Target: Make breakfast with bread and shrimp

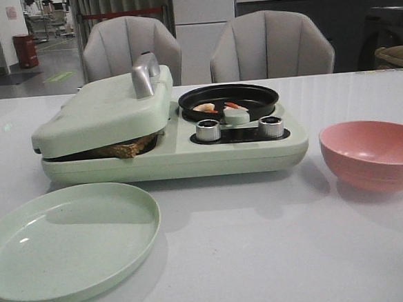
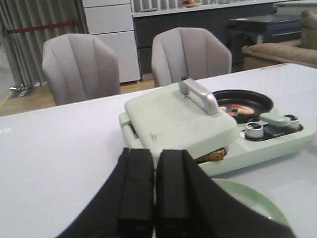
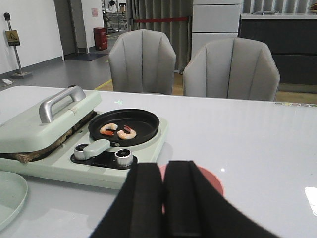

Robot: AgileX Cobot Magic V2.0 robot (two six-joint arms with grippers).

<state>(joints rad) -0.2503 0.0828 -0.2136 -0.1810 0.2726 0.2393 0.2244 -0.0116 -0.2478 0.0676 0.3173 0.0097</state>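
Nearest the robot on the white bench [image 1: 264, 250] lies a pale green plate [image 1: 66, 240], bare, just in front of the breakfast maker's left half; a pink bowl [image 1: 375, 154] stands to the right of the breakfast maker, apart from it, with nothing visible inside; the left gripper [image 2: 154, 191] shows in its wrist view with black fingers pressed together, holding nothing, poised short of the plate's near edge; the right gripper [image 3: 164, 198] likewise has its fingers together and carries nothing, positioned short of the pink bowl. Behind the plate sits the pale green breakfast maker [image 1: 174, 149]; its hinged lid [image 1: 102, 116], fitted with a silver handle [image 1: 144, 75], is lowered over the left half but rests slightly ajar; the bread [image 1: 125, 148] lies under that lid, its dark crust showing in the gap; how many slices cannot be told. Two silver knobs [image 1: 208, 130] flank a small green lever on the maker's right front; behind them sits a round black pan [image 1: 228, 98], holding two pieces of shrimp [image 3: 118, 131], side by side, whitish with orange-red streaks. Beyond the breakfast maker, past the bench's far edge, stand two grey chairs [image 1: 270, 46].
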